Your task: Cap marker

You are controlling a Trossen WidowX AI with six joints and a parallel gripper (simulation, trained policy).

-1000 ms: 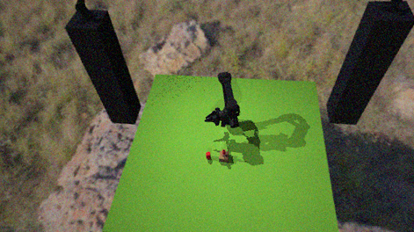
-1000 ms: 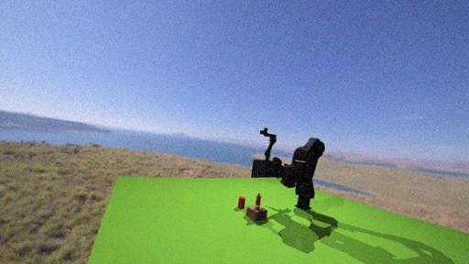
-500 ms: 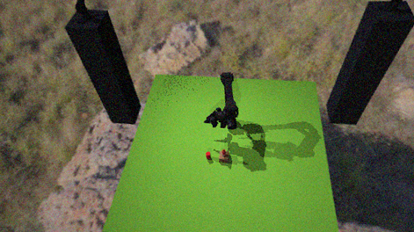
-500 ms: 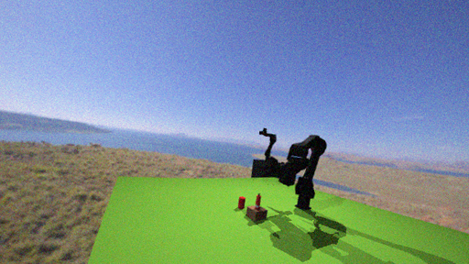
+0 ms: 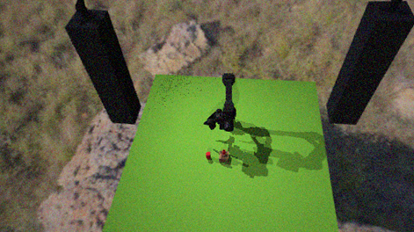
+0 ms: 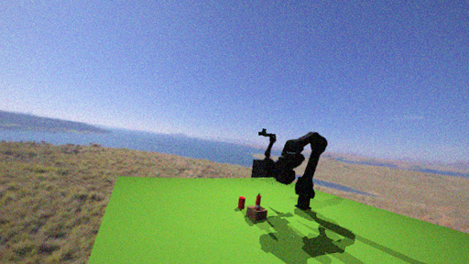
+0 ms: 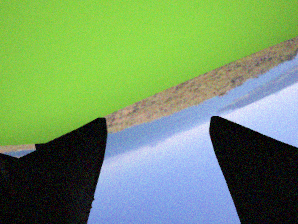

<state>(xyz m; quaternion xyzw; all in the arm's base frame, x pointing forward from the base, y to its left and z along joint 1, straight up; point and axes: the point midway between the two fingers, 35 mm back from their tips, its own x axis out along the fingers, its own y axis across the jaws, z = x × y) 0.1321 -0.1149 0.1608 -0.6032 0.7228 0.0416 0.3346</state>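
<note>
1. Evidently the claw (image 5: 209,123) (image 6: 285,177) (image 7: 159,125) is partly open, a bit past halfway, its two dark fingertips well apart in the wrist view.
2. Nothing is between the fingers, and they touch neither the cap nor the marker.
3. Lower than the claw and well apart from it, the red cap (image 5: 208,155) (image 6: 242,202) stands upright on the green table (image 5: 223,210) (image 6: 165,242) (image 7: 100,55).
4. Also below the claw and apart from it, the marker (image 5: 224,151) (image 6: 258,200) stands upright in the brown holder block (image 5: 223,160) (image 6: 257,214), its red tip uncapped.
5. Near the block, but not touching it, is the cap.
</note>
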